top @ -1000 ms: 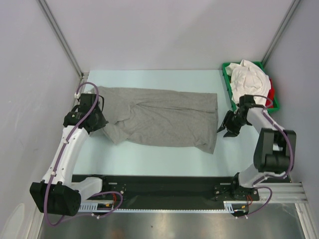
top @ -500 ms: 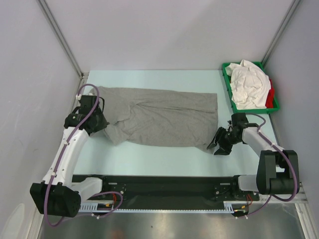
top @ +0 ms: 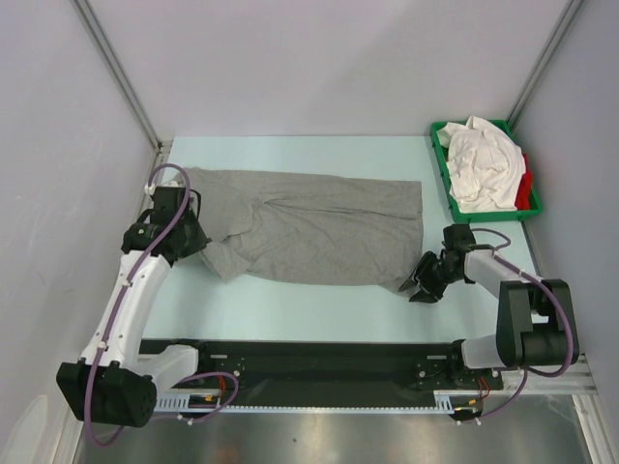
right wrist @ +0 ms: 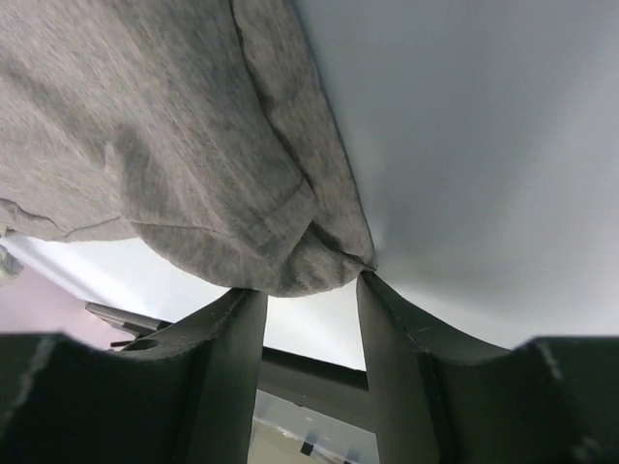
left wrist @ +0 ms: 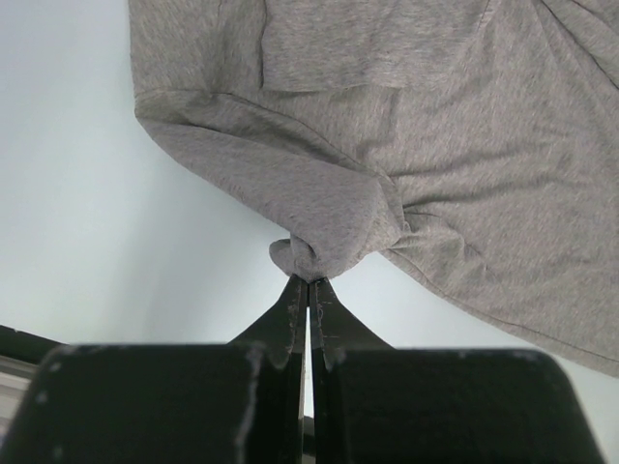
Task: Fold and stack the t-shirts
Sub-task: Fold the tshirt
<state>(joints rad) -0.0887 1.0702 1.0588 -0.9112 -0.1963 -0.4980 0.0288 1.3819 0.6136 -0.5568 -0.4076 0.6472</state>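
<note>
A heather grey t-shirt lies spread across the table, rumpled at its left end. My left gripper is at the shirt's near left part. In the left wrist view it is shut on a small bunched fold of the grey shirt. My right gripper sits low at the shirt's near right corner. In the right wrist view it is open, and the corner of the grey shirt lies at its fingertips. White t-shirts and a red one are piled at the back right.
A green plastic tray at the back right holds the white and red shirts. Grey walls close in the table at left, back and right. The black rail with the arm bases runs along the near edge.
My right gripper has moved from beside the tray toward the near edge and left, down to the shirt's near right corner. The left gripper has held its place on the fold.
</note>
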